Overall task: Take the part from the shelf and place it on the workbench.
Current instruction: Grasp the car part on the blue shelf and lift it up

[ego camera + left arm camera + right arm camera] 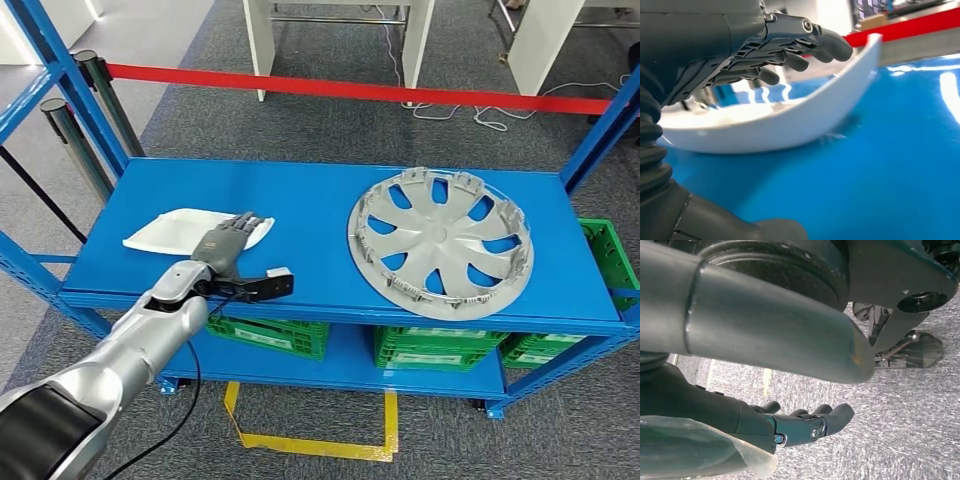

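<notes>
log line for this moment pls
stage: reaching | left hand: open, fingers over white part, not gripped | right hand: hanging, holds nothing | hubcap: untouched on shelf

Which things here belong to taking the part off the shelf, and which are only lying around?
Belonging to the job:
- white curved part, lying on the shelf
- left hand, fingers spread over the part
- blue shelf

Only lying around:
- silver wheel cover
- green crates on the lower level
- red barrier tape

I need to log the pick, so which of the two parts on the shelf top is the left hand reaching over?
The flat white part at the shelf's left end; the left hand is over it. The round grey wheel cover lies apart, to the right.
</notes>
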Robot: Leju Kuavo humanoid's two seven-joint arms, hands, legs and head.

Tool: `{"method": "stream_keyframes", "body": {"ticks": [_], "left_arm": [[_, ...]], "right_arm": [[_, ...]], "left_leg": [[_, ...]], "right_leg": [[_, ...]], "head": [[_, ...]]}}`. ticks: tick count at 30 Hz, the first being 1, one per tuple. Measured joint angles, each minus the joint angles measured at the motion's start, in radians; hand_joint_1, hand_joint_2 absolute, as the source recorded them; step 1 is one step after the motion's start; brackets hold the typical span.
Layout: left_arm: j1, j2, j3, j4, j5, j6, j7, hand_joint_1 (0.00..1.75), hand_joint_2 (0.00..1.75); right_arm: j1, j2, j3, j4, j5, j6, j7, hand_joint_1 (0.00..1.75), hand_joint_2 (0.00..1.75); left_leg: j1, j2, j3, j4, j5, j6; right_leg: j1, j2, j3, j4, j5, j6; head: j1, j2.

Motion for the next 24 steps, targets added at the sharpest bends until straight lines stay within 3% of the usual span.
{"method": "stream_keyframes", "body": {"ticks": [5, 8, 22, 24], "left_arm": [[-0.003, 0.001, -0.001, 0.023, -0.093, 0.190, 0.094, 0.00, 1.75], [-0.003, 0.002, -0.001, 0.033, -0.120, 0.250, 0.112, 0.00, 1.75], [-0.005, 0.003, -0.001, 0.052, -0.193, 0.316, 0.153, 0.00, 1.75], [-0.017, 0.003, 0.002, 0.064, -0.239, 0.272, 0.190, 0.00, 1.75]], "right_arm": [[0.000, 0.000, 0.000, 0.000, -0.007, -0.012, -0.001, 0.00, 0.00], [0.000, 0.000, 0.000, 0.000, -0.008, -0.019, 0.000, 0.00, 0.00], [0.000, 0.000, 0.000, 0.000, -0.008, -0.021, 0.000, 0.00, 0.00], [0.001, 0.000, 0.000, 0.000, -0.008, -0.022, 0.001, 0.00, 0.00]], "left_leg": [[0.000, 0.000, 0.000, 0.000, 0.000, 0.000], [0.000, 0.000, 0.000, 0.000, 0.001, 0.000], [0.000, 0.000, -0.001, 0.000, 0.001, 0.000], [0.000, 0.000, -0.001, 0.000, 0.001, 0.000]], "right_leg": [[0.000, 0.000, 0.000, 0.000, 0.000, 0.000], [0.000, 0.000, 0.000, 0.000, 0.000, 0.000], [0.000, 0.000, -0.001, 0.000, 0.000, 0.000], [0.000, 0.000, -0.001, 0.000, 0.000, 0.000]], "head": [[0.000, 0.000], [0.000, 0.000], [0.000, 0.000], [0.000, 0.000]]}}
